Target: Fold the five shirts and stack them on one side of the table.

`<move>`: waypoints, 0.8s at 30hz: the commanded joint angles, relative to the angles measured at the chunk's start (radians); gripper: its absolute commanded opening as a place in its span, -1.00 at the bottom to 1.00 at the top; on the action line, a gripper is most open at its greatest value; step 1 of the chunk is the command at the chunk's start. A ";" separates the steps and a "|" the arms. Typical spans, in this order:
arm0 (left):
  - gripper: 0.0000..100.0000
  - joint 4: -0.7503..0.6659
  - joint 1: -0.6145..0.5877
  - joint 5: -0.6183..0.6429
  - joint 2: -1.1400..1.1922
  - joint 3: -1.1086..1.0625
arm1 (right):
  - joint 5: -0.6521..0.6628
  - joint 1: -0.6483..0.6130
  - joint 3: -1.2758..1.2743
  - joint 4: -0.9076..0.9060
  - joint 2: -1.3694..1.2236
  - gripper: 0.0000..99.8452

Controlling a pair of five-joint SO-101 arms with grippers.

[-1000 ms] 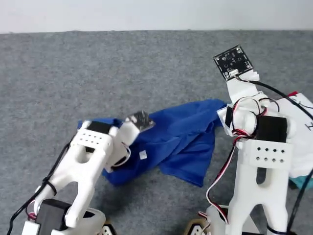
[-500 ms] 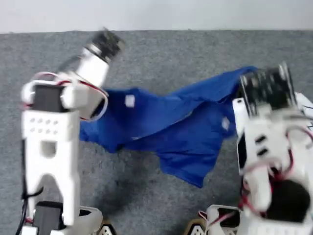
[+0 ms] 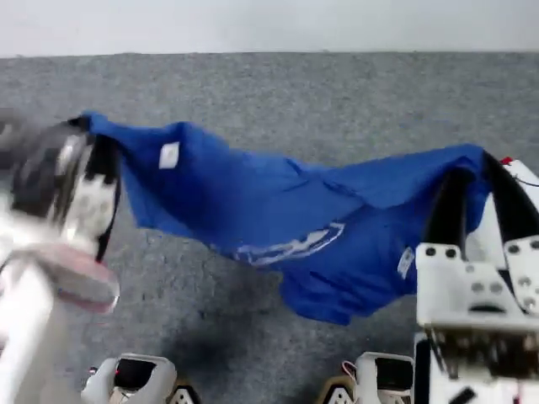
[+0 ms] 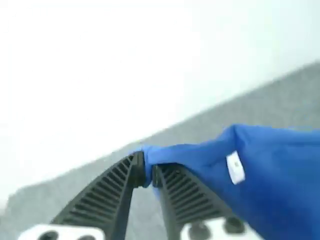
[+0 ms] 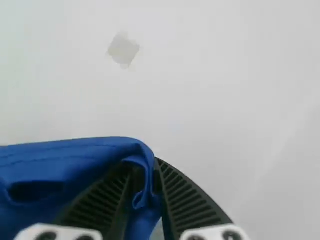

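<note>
A blue shirt (image 3: 286,219) hangs stretched in the air between both arms above the grey table (image 3: 278,93); its white neck tag (image 3: 169,155) faces up and a white print shows on its sagging middle. My left gripper (image 4: 144,170) is shut on one corner of the blue shirt (image 4: 260,170), raised at the far left in the high view (image 3: 84,126). My right gripper (image 5: 145,177) is shut on the opposite edge of the blue shirt (image 5: 65,165), raised at the right (image 3: 480,181).
A white garment (image 3: 522,181) lies at the table's right edge behind the right arm. Both arm bases (image 3: 135,379) stand at the front edge. A pale wall (image 3: 269,25) runs behind the table.
Both arms have lifted and spread apart, raising the blue shirt off the table from a crumpled heap into a stretched span. Both grippers kept hold of it.
</note>
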State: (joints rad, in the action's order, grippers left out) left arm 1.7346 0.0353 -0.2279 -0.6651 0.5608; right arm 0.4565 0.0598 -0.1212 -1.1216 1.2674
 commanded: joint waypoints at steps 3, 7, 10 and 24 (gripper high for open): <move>-0.98 0.017 -0.015 0.040 -0.160 0.028 | -0.008 0.015 0.091 0.027 0.041 -0.98; -0.98 0.017 -0.015 0.060 -0.199 0.019 | -0.009 0.117 0.141 0.021 0.045 -0.98; -0.98 0.017 -0.015 0.060 -0.201 -0.013 | -0.011 0.147 0.141 0.005 0.042 -0.98; -0.98 -0.399 -0.103 0.063 -0.181 -0.545 | -0.011 0.145 -0.196 0.220 -0.205 -0.98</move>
State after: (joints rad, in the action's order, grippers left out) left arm 1.5014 -0.0245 -0.1741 -0.8646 0.1327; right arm 0.4565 0.1964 -0.2731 -1.0357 1.1370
